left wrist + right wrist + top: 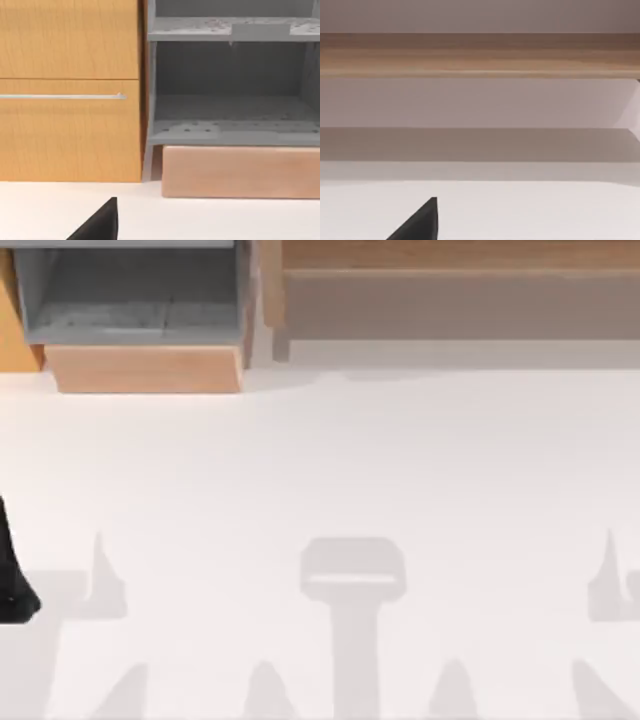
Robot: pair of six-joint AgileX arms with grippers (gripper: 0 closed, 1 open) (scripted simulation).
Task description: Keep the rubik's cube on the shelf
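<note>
Facing the shelf (480, 55), right arm parked.

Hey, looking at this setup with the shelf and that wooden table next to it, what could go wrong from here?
1. The grey-lined shelf sits right beside the wooden table, so a placement might end up on the wrong one.
2. The left arm sits close to the shelf, so a reach could bump it.
</note>
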